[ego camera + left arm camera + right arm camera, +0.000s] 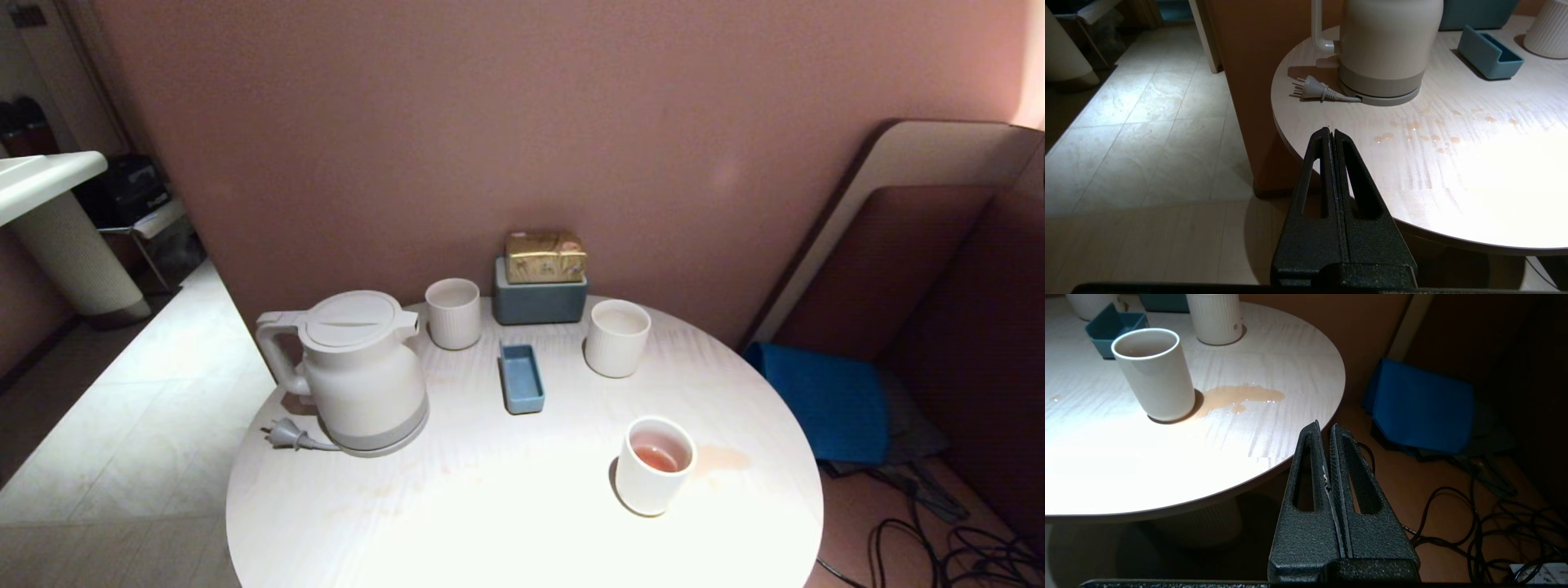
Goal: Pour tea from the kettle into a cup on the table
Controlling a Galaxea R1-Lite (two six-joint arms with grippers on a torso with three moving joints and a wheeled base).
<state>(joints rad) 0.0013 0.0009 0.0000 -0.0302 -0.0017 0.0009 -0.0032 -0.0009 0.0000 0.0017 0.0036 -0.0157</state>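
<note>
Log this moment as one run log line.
kettle: on base, table left | smooth cup: some tea, puddle beside | left hand: shut, empty | right hand: shut, empty

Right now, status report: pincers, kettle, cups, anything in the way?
Left pincer and right pincer shut, empty, off table edge. Cream-white electric kettle on base, untouched. Smooth white cup holds reddish tea. Brown spill puddle beside it.

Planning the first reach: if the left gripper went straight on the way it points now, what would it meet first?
Probably the table's near rim; the left gripper, jaws shut, sits just off it. Beyond lies the plug, then the kettle. Depth is unclear.
</note>
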